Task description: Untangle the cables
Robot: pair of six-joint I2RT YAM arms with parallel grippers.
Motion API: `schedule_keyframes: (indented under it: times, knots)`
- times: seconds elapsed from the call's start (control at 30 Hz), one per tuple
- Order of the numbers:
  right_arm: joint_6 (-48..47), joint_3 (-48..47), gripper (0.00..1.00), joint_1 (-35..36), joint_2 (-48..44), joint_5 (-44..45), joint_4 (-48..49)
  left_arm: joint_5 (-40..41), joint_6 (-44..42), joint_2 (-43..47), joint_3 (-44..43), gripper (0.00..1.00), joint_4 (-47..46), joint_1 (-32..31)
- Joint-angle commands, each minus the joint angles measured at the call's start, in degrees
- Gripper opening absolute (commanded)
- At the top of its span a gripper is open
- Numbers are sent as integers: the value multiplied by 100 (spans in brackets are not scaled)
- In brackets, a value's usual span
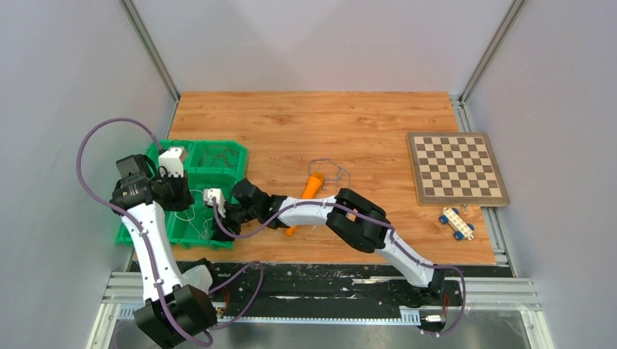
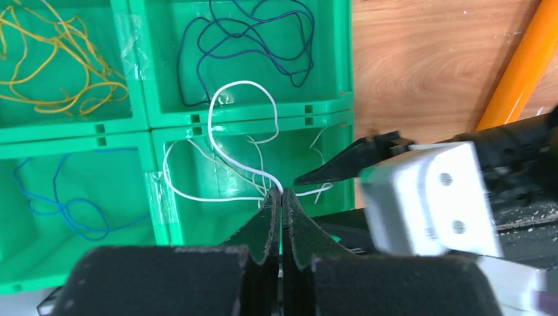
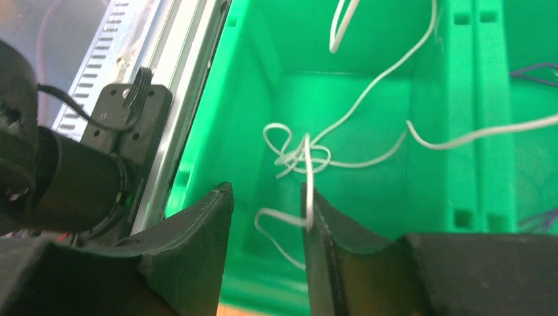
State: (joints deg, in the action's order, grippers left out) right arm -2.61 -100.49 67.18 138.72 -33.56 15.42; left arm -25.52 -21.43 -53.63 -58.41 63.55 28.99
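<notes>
Pale grey walls (image 1: 313,43) box in a wood-grain table (image 1: 320,116), and a green plastic tray of four compartments (image 2: 148,125) sits at its left edge, close against the left wall. My left gripper (image 2: 281,192) hangs over that tray with its jaws pressed together on a hair-thin white cable (image 2: 243,83). The cable rises from the pinch, loops over the divider and trails back into the compartment below me. My right gripper (image 3: 266,191) reaches across from the right into the same compartment. Its jaws stand apart, and a strand of the white cable runs down against the inner face of one finger, with a small knot of loops just beyond. A curly yellow cable (image 2: 59,72), a dark blue cable (image 2: 253,29) and a light blue cable (image 2: 66,210) each lie in their own compartments. Just right of the tray is bare wood, then a fat orange marker (image 1: 311,187) under my right forearm. At the table's far right are a wooden chessboard (image 1: 456,167) and a small blue-and-white toy car (image 1: 456,223), well apart from both grippers.
</notes>
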Motion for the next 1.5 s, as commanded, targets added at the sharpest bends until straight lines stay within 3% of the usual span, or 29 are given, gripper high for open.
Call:
schedule_keyframes:
  times: [0.0, 0.2, 0.37, 0.63, 0.83, 0.9, 0.93, 0.97, 1.0, 1.07, 1.13, 1.47]
  knots:
    - [93, 385, 47, -230, -939, -238, 203, -271, -417, -254, 77, 0, -128, 63]
    - [63, 985, 67, -389, -1740, -353, -52, 148, -1097, -617, 428, 0, -98, 61]
    - [-66, 1361, 77, -541, -2281, -534, -483, 353, -1306, -718, 931, 0, -410, 58]
    - [-496, 2078, 79, -1648, -3239, -715, -1857, 634, -1438, -1207, 1393, 0, -821, 53]
    - [-1196, 2621, 79, -2648, -3733, -248, -2846, 622, -1699, -958, 947, 0, -228, 54]
    - [-1385, 2690, 79, -2938, -3803, 33, -3110, 655, -1945, -634, 796, 12, 27, 54]
    - [-1457, 2692, 80, -3131, -3811, 204, -3276, 634, -2129, -567, 726, 29, 239, 54]
    - [-1502, 2674, 80, -3272, -3802, 425, -3400, 600, -2203, -453, 539, 40, 366, 54]
    - [-1532, 2648, 81, -3381, -3781, 580, -3501, 517, -2301, -406, 293, 63, 590, 54]
    - [-1549, 2585, 81, -3592, -3715, 890, -3645, 355, -2358, -310, -108, 84, 882, 54]
    - [-1549, 2465, 81, -3720, -3595, 1202, -3788, 232, -2311, -296, -502, 96, 1036, 54]
    - [-1611, 1706, 84, -3779, -2541, 2527, -4113, -337, -1720, -754, -1852, 100, 1034, -60]
